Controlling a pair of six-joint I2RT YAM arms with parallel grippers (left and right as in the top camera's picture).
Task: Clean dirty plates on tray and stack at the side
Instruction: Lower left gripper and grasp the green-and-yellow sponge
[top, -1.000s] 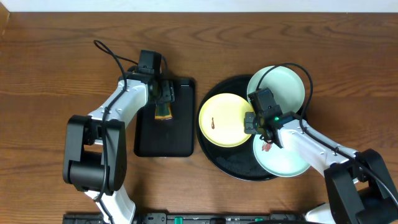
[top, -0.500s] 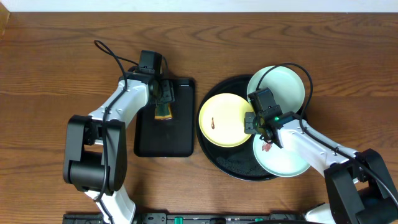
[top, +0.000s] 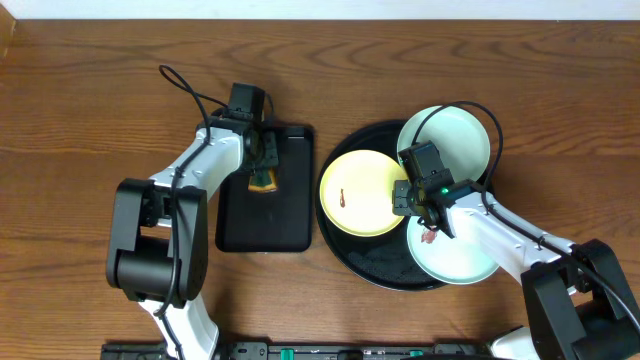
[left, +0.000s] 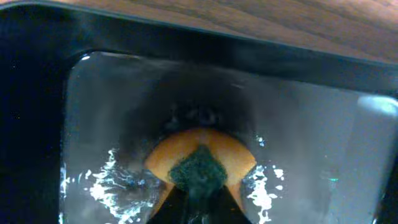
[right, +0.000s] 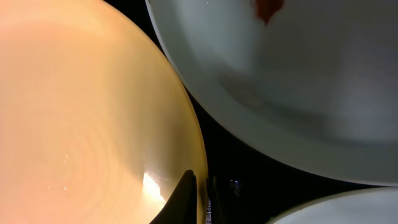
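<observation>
The round black tray (top: 345, 258) holds three plates. The pale yellow plate (top: 355, 192) lies on its left side with a small brown smear. One mint plate (top: 455, 135) lies at the back. The other mint plate (top: 460, 255) at the front has a red smear. My right gripper (top: 403, 197) is shut on the yellow plate's right rim, one finger on each side of the rim (right: 202, 199). My left gripper (top: 262, 162) is shut on an orange and green sponge (left: 199, 163) and presses it onto the wet rectangular tray (top: 285, 225).
The rectangular black tray (left: 37, 124) has a film of water on its floor. In the right wrist view the smeared mint plate (right: 298, 81) lies close beside the yellow plate (right: 81, 112). Bare wooden table (top: 80, 110) surrounds both trays.
My left arm has shifted slightly to the right over the rectangular tray with the sponge in it. The right arm and the plates have not moved.
</observation>
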